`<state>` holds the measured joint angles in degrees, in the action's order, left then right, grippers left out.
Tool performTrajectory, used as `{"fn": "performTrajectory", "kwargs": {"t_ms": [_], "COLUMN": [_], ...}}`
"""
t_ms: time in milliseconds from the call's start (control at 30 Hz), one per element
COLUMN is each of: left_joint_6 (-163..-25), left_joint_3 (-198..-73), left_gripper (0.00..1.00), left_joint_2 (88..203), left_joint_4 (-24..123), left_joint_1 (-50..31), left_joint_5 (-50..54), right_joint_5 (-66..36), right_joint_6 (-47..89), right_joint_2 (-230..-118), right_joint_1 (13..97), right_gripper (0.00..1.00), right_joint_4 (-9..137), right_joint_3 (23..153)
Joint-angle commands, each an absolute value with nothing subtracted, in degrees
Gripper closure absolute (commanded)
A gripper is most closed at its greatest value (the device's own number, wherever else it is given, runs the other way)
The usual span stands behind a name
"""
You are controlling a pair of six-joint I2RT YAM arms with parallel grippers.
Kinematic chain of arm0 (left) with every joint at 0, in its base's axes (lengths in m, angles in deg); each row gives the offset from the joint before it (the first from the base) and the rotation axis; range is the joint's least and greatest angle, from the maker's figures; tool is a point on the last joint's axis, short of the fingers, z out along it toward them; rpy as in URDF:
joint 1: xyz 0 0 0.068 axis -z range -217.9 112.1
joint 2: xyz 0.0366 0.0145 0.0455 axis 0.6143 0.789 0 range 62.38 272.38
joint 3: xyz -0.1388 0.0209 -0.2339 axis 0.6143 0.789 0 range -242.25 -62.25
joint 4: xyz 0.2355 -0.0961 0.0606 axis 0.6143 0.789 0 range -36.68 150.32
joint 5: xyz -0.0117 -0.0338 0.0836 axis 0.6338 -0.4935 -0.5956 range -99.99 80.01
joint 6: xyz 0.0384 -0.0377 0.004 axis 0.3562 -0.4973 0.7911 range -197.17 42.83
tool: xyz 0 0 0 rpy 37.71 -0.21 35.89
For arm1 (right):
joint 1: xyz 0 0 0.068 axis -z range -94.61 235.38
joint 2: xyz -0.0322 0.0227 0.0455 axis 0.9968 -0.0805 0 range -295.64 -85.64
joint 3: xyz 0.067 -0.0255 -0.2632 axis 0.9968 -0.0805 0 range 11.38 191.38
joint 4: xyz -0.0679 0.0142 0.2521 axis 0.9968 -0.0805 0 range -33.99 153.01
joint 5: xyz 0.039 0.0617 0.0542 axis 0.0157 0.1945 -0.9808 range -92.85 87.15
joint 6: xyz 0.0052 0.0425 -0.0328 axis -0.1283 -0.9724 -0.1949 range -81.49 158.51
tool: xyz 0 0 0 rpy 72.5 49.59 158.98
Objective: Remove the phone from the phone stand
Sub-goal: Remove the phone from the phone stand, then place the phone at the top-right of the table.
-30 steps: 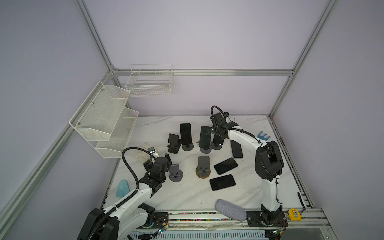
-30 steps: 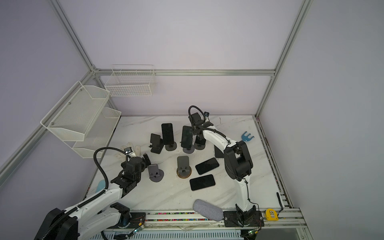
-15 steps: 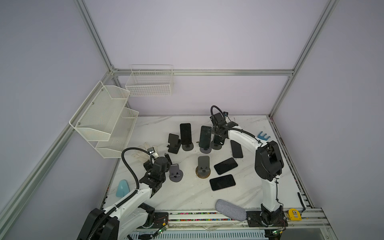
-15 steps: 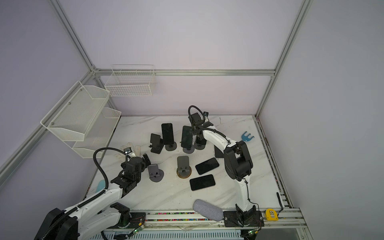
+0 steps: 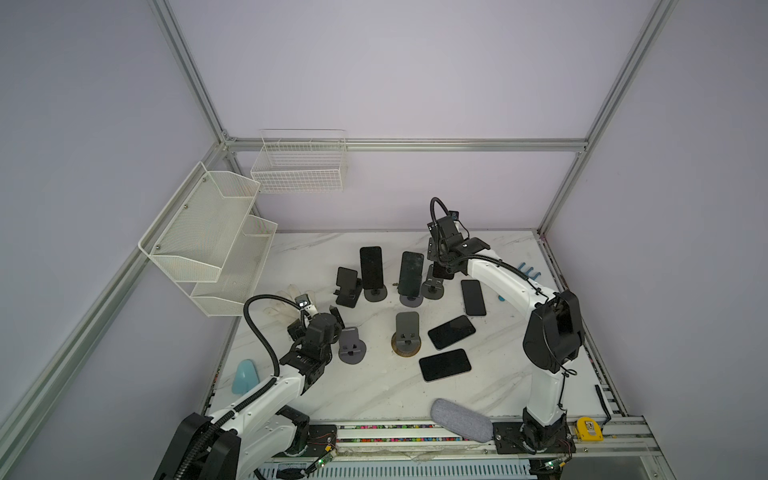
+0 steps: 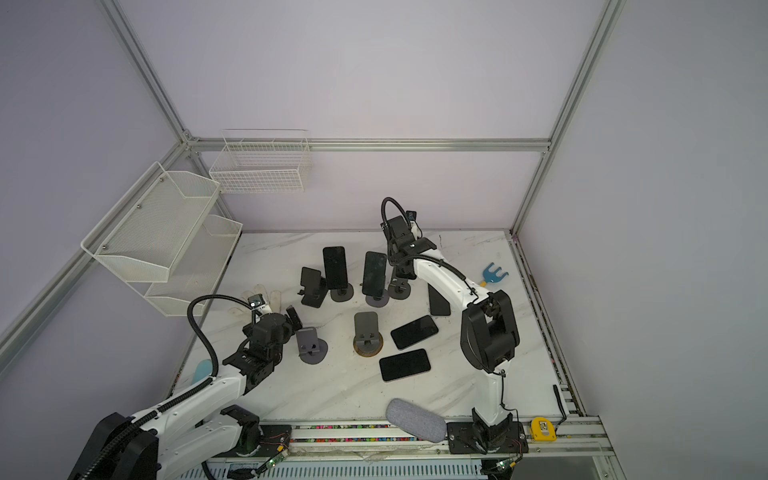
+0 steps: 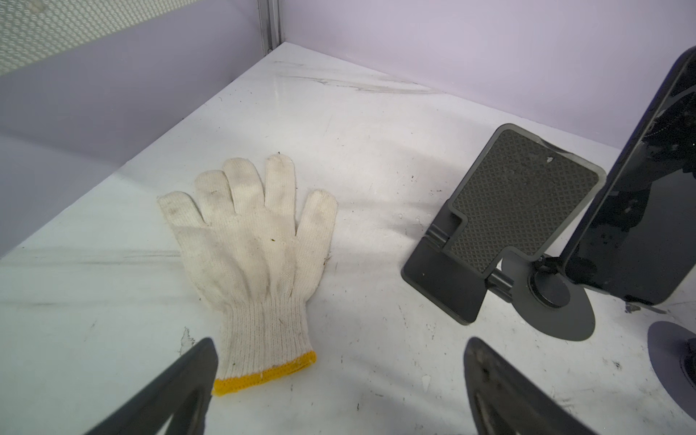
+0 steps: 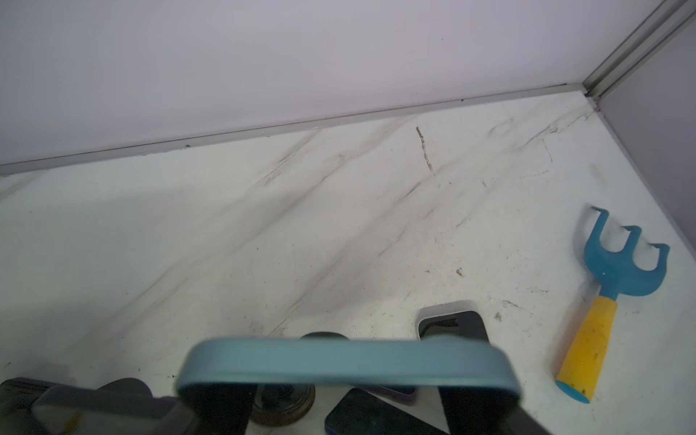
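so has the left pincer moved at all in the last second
no, the left pincer still hovers open beside the small grey stand, same spot

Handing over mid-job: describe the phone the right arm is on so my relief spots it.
On the white marble table, find the back row of two upright phones. The blue-rimmed phone is in the air, lifted off the grey round-based stand at the end nearest the right arm. Unlike the two black phones beside it, the right end effector is clamped on its top.
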<state>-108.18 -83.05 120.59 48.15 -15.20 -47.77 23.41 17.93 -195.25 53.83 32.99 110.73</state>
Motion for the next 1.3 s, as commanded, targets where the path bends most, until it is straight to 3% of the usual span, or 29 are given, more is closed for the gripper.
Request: {"fn": "performTrajectory", "kwargs": {"t_ms": [0, 533, 733, 1267], "left_joint_6": [-108.07, -108.09, -107.86, -108.18], "left_joint_3": [-86.79, -86.33, -85.95, -85.2], "left_gripper": [0.0, 0.0, 0.01, 0.0], "left_joint_2": [121.27, 122.32, 122.58, 122.66], "left_joint_4": [51.23, 49.39, 48.44, 46.57], "left_joint_1": [-14.96, -14.96, -14.96, -14.96], "left_joint_5": [-48.76, -48.04, -47.71, -46.02], "right_joint_5": [25.19, 13.2, 14.21, 1.99], "right_joint_6": [23.47, 30.34, 34.65, 41.14], "right_joint_2": [-192.44, -189.81, -194.55, -206.36], "right_joint_1": [54.23, 67.72, 69.03, 77.33], "right_gripper": [0.32, 0.34, 0.35, 0.37], "right_joint_4": [34.53, 34.51, 34.36, 34.62], "right_joint_3": [111.42, 107.7, 112.18, 120.55]}}
